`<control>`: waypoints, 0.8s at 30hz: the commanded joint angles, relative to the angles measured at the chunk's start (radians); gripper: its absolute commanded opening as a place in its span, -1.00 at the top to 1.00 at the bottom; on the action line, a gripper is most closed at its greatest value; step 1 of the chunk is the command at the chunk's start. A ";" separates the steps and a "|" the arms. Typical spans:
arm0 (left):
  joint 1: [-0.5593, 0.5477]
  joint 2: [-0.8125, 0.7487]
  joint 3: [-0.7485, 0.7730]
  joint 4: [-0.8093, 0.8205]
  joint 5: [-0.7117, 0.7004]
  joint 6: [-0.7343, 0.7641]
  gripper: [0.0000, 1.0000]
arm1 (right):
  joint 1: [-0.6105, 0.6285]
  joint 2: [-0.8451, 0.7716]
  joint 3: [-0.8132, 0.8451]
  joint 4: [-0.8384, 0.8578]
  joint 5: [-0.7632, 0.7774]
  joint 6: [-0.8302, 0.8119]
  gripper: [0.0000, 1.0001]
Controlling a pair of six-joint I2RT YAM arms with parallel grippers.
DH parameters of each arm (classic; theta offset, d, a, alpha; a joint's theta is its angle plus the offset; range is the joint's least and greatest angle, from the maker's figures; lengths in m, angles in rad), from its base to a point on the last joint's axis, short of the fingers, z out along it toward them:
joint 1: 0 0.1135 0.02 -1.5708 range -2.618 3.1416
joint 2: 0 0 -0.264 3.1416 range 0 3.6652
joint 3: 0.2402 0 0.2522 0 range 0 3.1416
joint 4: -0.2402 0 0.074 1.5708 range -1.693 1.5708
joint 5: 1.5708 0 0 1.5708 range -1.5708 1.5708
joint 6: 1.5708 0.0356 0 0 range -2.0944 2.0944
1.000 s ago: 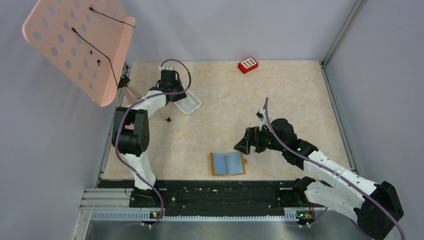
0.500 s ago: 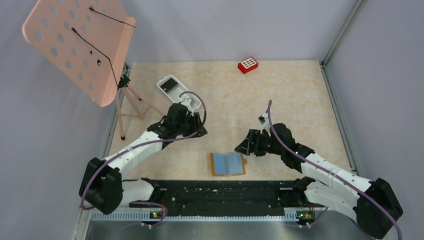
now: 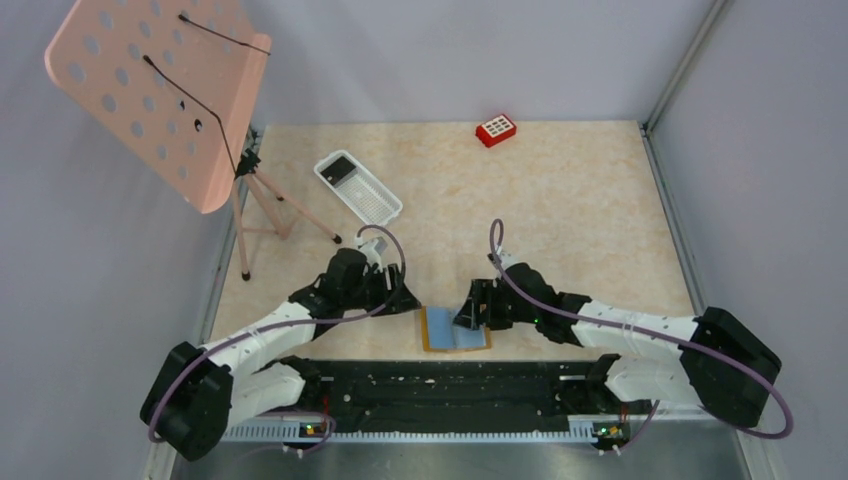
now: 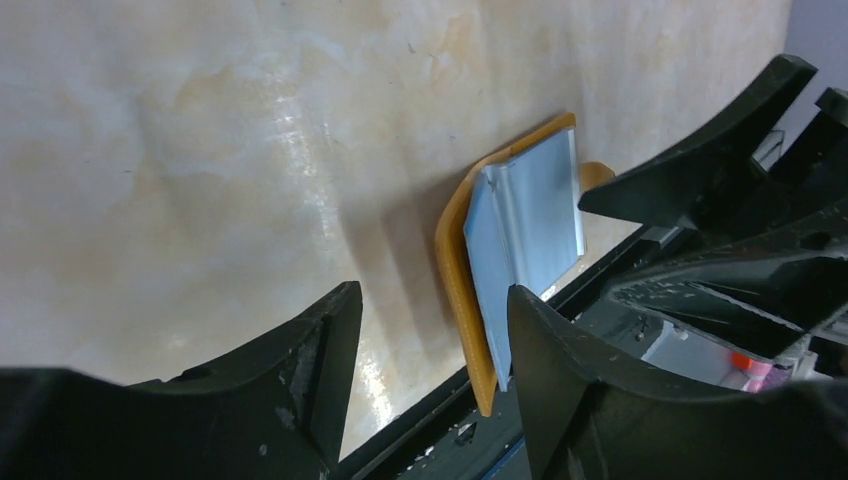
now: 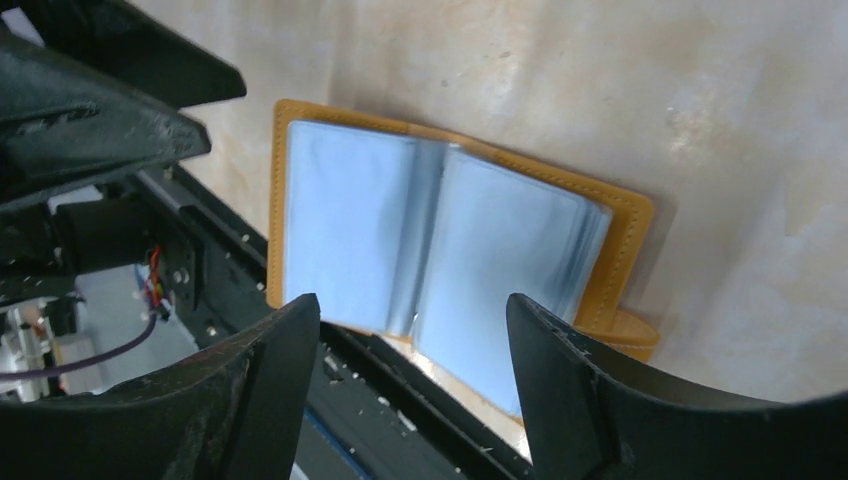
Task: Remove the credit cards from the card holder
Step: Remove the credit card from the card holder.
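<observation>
The tan, stitched card holder (image 5: 300,120) lies spread flat, glossy light blue sleeves up, directly beneath the right gripper (image 5: 412,305), whose black jaws stand parted above it, clasping nothing. The left gripper (image 4: 430,300), jaws likewise parted and free, hovers just beside the holder's edge. Well beyond the left gripper, a white oblong mesh tray (image 3: 377,204) holds one dark flat credit card (image 3: 343,167) at its far end.

Robot lab cell: grey walls (image 3: 450,50), aluminium mounting rail (image 3: 440,430)
</observation>
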 commanded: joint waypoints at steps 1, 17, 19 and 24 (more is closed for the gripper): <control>-0.041 0.053 -0.041 0.224 0.065 -0.064 -0.23 | 0.013 0.041 0.034 0.022 0.102 -0.001 -0.40; -0.159 0.147 -0.026 0.264 -0.013 -0.078 -0.16 | 0.014 -0.031 0.014 -0.031 0.134 -0.012 -0.39; -0.171 0.137 -0.024 0.264 -0.026 -0.087 -0.21 | 0.013 -0.078 0.030 -0.075 0.155 -0.022 -0.41; -0.199 0.165 -0.022 0.282 -0.054 -0.106 -0.25 | 0.013 -0.117 0.026 -0.144 0.208 -0.041 -0.43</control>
